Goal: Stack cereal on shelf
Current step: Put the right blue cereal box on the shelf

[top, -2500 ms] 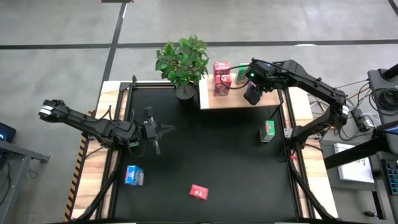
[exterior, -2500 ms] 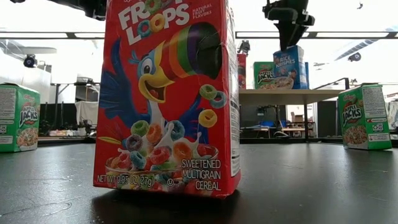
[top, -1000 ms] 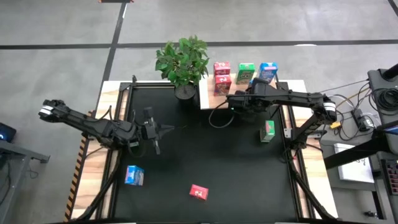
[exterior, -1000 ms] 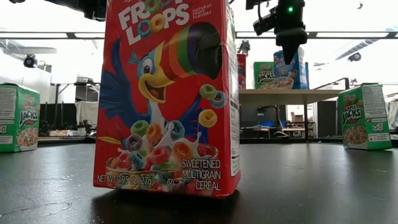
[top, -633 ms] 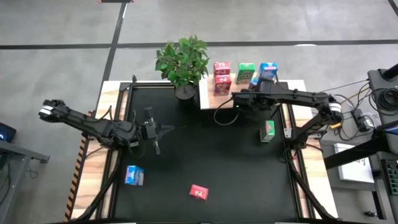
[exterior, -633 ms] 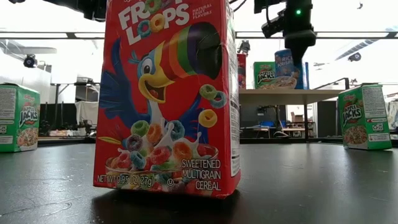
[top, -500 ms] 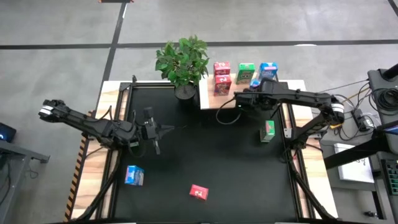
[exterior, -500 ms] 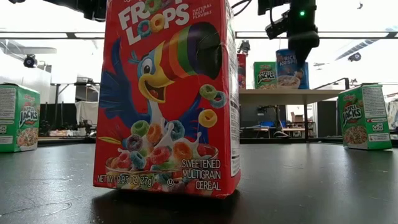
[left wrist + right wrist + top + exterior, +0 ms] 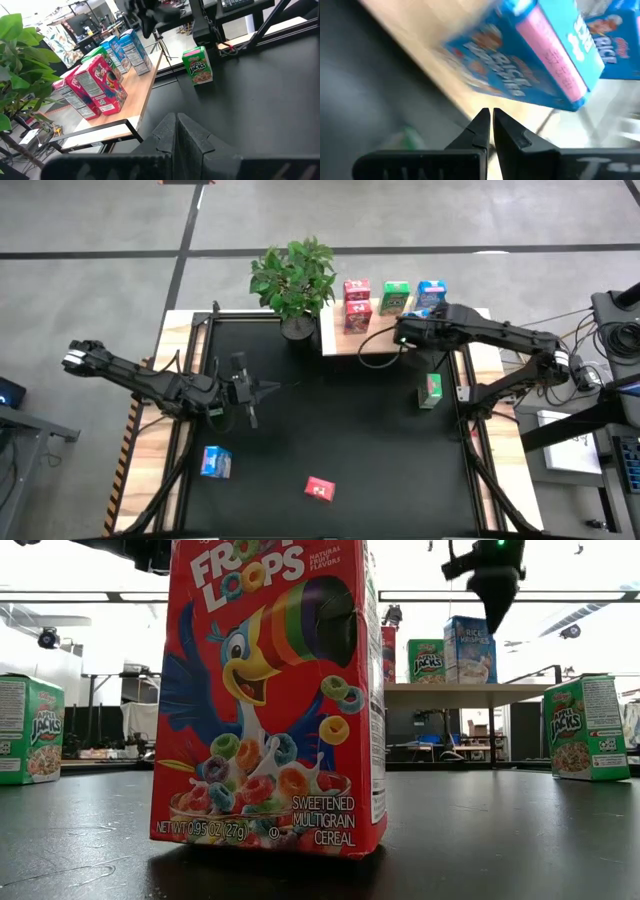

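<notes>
Blue cereal box [image 9: 530, 60] with pink side, standing on pale shelf [image 9: 375, 340]

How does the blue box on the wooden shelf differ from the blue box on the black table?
The blue box on the shelf stands in a row beside green and red boxes; the blue box on the table sits alone near the left front corner. The first is on pale wood, the second on black. Both are small blue cereal boxes, and no tool holds either.

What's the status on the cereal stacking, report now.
Right gripper shut, empty, above the shelf front edge. Left gripper shut, idle mid-table. Red, green and blue boxes on shelf; green box nearest on the table. Nothing blocking.
</notes>
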Action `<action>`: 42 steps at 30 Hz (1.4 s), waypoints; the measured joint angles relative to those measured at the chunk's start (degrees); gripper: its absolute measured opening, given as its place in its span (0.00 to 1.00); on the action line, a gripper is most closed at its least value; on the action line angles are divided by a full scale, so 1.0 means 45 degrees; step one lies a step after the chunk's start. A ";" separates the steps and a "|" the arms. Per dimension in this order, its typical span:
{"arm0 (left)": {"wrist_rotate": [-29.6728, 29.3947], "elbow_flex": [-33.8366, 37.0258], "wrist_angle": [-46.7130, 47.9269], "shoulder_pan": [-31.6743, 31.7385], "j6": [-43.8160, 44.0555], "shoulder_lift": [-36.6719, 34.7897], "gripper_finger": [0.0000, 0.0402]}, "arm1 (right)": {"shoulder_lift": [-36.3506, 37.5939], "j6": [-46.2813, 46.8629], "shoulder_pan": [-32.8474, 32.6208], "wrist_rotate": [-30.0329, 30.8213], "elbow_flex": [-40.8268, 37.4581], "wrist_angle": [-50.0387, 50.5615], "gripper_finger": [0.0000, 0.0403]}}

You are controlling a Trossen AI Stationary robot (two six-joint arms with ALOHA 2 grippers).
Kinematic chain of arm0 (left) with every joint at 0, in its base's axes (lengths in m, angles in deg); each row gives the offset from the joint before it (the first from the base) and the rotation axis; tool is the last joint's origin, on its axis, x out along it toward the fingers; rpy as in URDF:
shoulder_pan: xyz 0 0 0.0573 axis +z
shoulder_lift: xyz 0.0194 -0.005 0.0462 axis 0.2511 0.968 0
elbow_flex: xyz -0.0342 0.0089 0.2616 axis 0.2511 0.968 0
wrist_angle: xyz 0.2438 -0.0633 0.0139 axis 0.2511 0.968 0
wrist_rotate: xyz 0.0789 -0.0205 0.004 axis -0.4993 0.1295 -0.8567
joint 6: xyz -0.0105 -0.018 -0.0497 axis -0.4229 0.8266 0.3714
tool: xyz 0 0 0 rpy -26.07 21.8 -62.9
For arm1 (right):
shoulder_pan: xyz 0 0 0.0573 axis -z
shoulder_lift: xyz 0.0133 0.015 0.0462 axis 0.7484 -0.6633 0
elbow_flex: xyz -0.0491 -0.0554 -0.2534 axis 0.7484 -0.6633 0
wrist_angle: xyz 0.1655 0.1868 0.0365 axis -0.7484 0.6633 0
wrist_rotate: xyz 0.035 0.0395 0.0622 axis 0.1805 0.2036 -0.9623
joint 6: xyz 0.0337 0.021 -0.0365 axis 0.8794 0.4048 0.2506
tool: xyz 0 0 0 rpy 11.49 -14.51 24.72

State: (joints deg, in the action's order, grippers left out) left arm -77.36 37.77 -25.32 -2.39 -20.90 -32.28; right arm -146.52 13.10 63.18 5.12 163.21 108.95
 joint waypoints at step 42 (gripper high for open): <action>0.0003 0.0000 0.0185 -0.0003 -0.0008 0.0000 0.00 | 0.1731 0.3165 -0.0256 0.5797 -0.2986 -0.5514 0.03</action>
State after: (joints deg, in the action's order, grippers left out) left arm -77.34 37.77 -24.49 -2.41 -20.93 -32.28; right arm -138.74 27.34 62.02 31.20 149.77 84.14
